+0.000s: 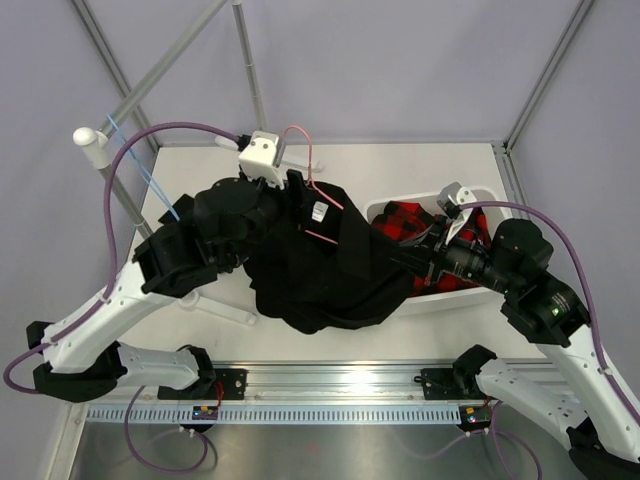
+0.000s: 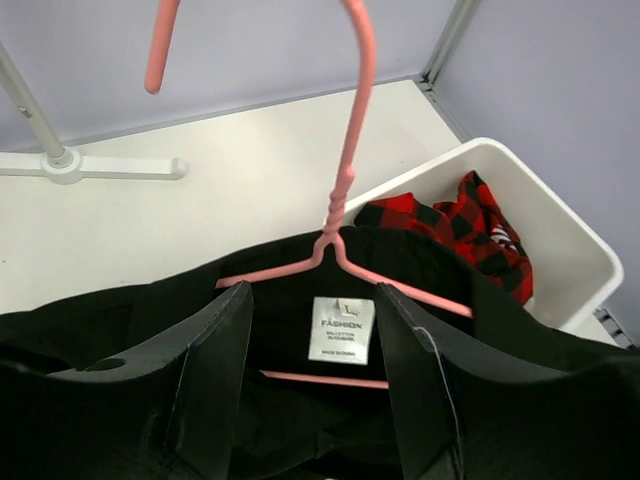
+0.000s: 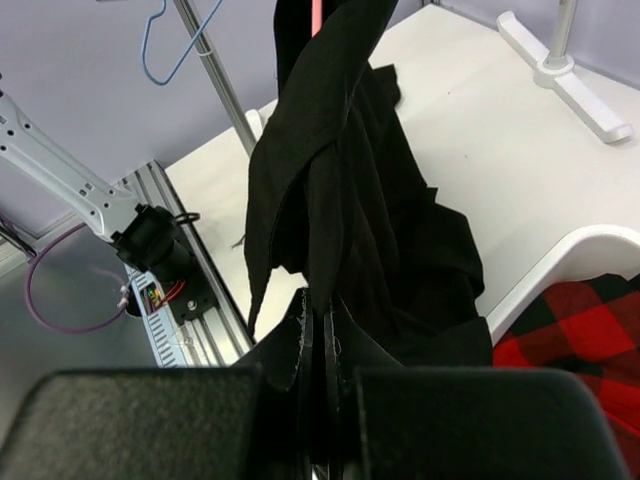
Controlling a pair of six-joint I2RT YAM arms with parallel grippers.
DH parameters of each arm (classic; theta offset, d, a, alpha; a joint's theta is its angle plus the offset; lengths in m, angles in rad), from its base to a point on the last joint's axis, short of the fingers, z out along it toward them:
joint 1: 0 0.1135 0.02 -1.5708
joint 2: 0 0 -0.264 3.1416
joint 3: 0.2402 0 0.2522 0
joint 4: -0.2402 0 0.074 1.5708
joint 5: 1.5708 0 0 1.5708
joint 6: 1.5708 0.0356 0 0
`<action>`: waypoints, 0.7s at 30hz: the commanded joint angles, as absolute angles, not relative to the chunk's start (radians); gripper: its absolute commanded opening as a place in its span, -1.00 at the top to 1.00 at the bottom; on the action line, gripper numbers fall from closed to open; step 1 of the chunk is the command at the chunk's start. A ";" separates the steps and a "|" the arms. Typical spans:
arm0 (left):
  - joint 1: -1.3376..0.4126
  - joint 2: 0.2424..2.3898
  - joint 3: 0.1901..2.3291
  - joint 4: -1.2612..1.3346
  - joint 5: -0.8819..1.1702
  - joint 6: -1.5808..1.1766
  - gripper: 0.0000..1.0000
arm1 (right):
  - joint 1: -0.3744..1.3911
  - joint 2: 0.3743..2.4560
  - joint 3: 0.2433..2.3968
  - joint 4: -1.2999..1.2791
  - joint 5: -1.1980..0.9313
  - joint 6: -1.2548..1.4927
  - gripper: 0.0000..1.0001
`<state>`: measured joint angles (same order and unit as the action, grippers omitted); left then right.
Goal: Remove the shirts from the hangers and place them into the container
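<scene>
The black shirt (image 1: 310, 280) hangs on the pink hanger (image 1: 311, 160) at the table's middle, its hem bunched on the table. My left gripper (image 1: 300, 200) is at the collar. In the left wrist view its jaws (image 2: 315, 300) stand open either side of the white neck label (image 2: 341, 329), with the hanger's lower bar (image 2: 320, 379) between them. My right gripper (image 1: 400, 258) is shut on a fold of the black shirt (image 3: 350, 200), pinched between its fingers (image 3: 322, 320). The red-and-black plaid shirt (image 1: 405, 220) lies in the white container (image 1: 478, 189). A light blue hanger (image 1: 150, 180) hangs bare on the rack.
The rack's white pole (image 1: 95, 145) rises at the left and its foot (image 1: 215, 305) lies on the table under my left arm. A white bracket (image 1: 265, 150) sits by the pink hook. Frame posts stand behind, and a metal rail (image 1: 330, 380) runs along the near edge.
</scene>
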<state>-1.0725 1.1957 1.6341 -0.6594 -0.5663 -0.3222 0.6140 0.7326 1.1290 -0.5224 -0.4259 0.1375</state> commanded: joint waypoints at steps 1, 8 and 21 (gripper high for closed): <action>-1.078 1.132 1.625 -0.623 -0.497 -0.350 -0.11 | 0.611 0.744 1.137 -0.500 -0.457 0.146 1.00; -1.078 1.178 1.693 -0.643 -0.506 -0.313 -0.13 | 0.611 0.723 1.154 -0.498 -0.502 0.167 1.00; -1.077 1.244 1.729 -0.597 -0.572 -0.302 1.00 | 0.611 0.653 1.195 -0.587 -0.516 0.170 0.50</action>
